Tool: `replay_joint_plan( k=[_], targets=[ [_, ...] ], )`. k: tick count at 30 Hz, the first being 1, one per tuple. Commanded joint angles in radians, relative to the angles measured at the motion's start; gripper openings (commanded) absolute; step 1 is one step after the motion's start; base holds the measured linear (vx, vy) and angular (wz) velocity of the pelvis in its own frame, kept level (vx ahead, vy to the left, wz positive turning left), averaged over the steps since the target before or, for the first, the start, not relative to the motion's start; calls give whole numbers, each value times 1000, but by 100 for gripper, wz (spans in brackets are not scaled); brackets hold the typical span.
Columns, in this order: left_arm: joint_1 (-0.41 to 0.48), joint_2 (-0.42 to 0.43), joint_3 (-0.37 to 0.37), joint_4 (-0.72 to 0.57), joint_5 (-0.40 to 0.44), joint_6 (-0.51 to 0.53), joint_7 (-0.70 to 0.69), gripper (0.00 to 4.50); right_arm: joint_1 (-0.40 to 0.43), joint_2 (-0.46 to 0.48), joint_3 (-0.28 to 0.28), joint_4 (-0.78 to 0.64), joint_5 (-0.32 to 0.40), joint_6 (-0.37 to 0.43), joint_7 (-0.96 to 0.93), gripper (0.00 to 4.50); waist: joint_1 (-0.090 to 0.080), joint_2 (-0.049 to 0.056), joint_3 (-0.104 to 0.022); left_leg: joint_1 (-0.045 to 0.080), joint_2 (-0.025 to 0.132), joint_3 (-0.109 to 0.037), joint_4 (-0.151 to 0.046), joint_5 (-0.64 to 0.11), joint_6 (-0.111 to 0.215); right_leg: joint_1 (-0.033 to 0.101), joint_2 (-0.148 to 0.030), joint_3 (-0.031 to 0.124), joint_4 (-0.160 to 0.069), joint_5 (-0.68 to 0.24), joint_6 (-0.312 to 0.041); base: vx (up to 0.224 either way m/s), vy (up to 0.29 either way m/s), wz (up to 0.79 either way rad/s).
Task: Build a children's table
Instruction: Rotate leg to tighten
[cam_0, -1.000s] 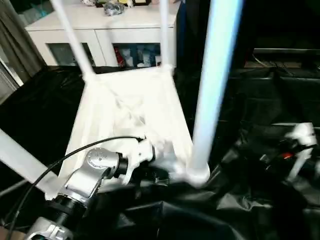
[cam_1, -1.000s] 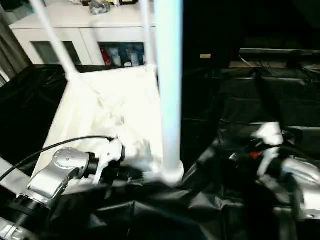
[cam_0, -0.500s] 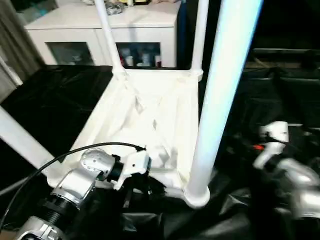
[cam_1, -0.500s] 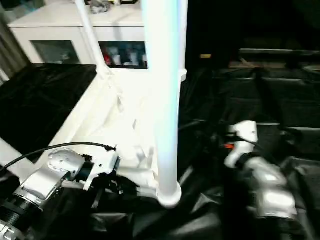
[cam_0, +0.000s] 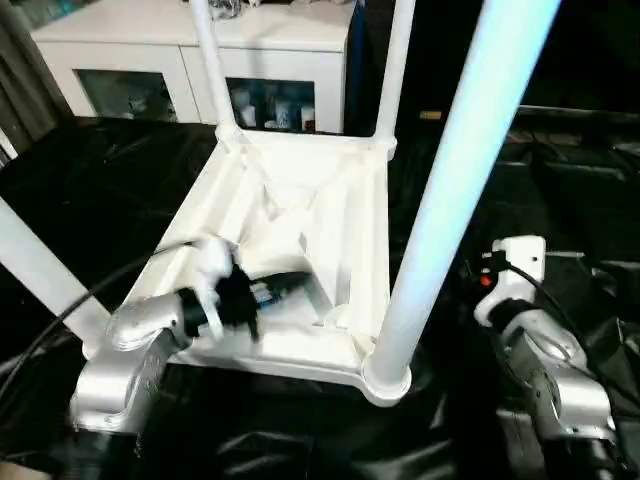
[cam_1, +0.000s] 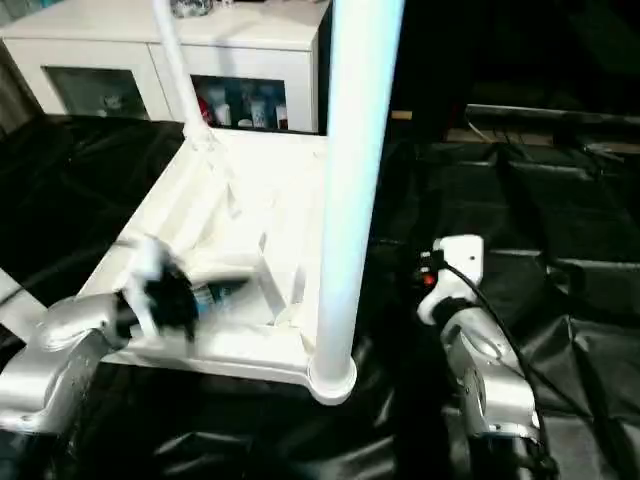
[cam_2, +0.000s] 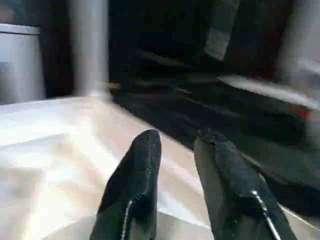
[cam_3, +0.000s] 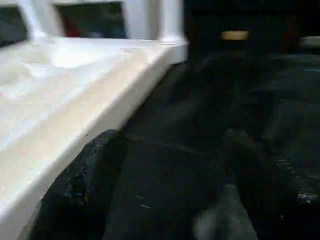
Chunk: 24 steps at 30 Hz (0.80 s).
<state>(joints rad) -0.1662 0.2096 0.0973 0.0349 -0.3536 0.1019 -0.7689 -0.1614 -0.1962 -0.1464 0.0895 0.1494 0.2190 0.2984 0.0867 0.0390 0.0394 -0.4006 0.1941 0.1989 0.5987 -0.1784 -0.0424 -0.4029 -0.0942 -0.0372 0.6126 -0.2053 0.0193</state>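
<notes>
The children's table (cam_0: 300, 250) lies upside down on the black sheet (cam_0: 110, 190), ribbed underside up, and serves as the landmark here. Four tube legs stand up from its corner sockets: the near right leg (cam_0: 440, 200) rises steeply and crosses much of the space on the right-hand side, the near left leg (cam_0: 40, 275) leans out over the left edge, and the two far legs (cam_0: 395, 65) stand thin against the white cabinet (cam_0: 270, 50) just behind the table's far edge. The left gripper (cam_2: 177, 145) hovers over the near part of the underside, inside the rim; its two black fingers (cam_2: 135, 175) stand a narrow gap apart with nothing between them. The right gripper (cam_3: 170, 165) sits off the table's right edge over the crumpled sheet, jaws spread wide and empty, the rim (cam_3: 90, 105) running just beside one finger. Between that right edge and the right forearm (cam_0: 545, 370) the sheet offers open room, bounded at the near corner by the leg's socket (cam_0: 385, 380).
</notes>
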Motion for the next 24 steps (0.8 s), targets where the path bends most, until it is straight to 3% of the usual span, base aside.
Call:
replay_joint_plan(
  k=[1,2,3,5,7,8,9,11,13,19,20,22,23,24],
  targets=[
    [26,-51,61,-42,154,23,283,160,31,16,26,-63,-40,35,-45,348,-10,-9,-57,26,34,-15,-79,-201,3,37,-29,29,-71,-103,-135,0,0,0],
    [30,-58,64,-49,179,36,320,171,36,17,30,-69,-46,37,-51,348,-10,-11,-56,25,35,-17,-81,-207,0,39,-29,27,-73,-99,-126,0,0,0],
    [53,-80,70,-86,254,137,444,175,60,29,48,-87,-64,44,-77,348,-11,-4,-57,26,35,-19,-83,-222,-7,38,-29,27,-74,-121,-113,0,0,0],
    [65,-73,57,-102,189,195,405,175,77,45,57,-93,-43,62,-84,348,-15,-8,-54,27,29,-18,-83,-236,-13,35,-29,27,-80,-153,-106,0,0,0],
    [74,-84,62,-113,180,187,421,175,83,51,59,-100,-43,76,-92,348,-15,-9,-53,28,29,-20,-86,-260,-20,30,-27,28,-84,-195,-109,0,0,0],
    [88,-110,61,-115,221,143,490,175,96,64,81,-119,-68,80,-108,348,-16,-2,-52,28,30,-21,-87,-275,-27,28,-27,28,-85,-197,-109,0,0,0],
    [93,-115,56,-111,240,130,509,175,101,68,92,-127,-73,82,-107,348,-21,-7,-49,25,31,-23,-89,-294,-33,29,-25,27,-88,-195,-103,0,0,0],
    [107,-127,30,-106,282,108,530,175,111,80,105,-147,-71,92,-107,348,-22,-8,-49,27,30,-24,-89,-304,-34,29,-27,29,-89,-209,-90,0,0,0],
    [121,-156,3,-129,311,135,569,175,113,85,107,-158,-75,106,-119,348,-25,-10,-50,26,31,-25,-89,-296,-34,29,-27,30,-86,-192,-87,0,0,0],
    [130,-141,-40,-142,270,224,529,175,105,76,97,-158,-76,120,-137,348,-29,-8,-49,27,28,-24,-89,-312,-42,26,-26,30,-89,-208,-84,0,0,0],
    [132,-141,-43,-146,265,233,523,175,105,76,94,-162,-75,124,-138,348,-30,-10,-53,13,24,-22,-80,-202,-23,22,-21,29,-83,-80,-112,0,0,0],
    [133,-136,-50,-149,281,233,528,175,105,78,94,-168,-75,129,-139,348,-29,-11,-66,-4,11,-16,-56,16,39,13,-10,20,-63,180,-161,0,0,0],
    [132,-133,-55,-148,297,230,533,175,105,78,95,-170,-75,133,-139,348,-27,-12,-76,-11,-3,-8,-39,128,106,4,0,8,-54,335,-200,0,0,0],
    [132,-135,-52,-148,298,227,537,175,105,79,97,-170,-75,133,-139,348,-27,-12,-88,-17,-8,-9,-27,162,167,1,-4,3,-53,387,-231,0,0,0]
  ],
)
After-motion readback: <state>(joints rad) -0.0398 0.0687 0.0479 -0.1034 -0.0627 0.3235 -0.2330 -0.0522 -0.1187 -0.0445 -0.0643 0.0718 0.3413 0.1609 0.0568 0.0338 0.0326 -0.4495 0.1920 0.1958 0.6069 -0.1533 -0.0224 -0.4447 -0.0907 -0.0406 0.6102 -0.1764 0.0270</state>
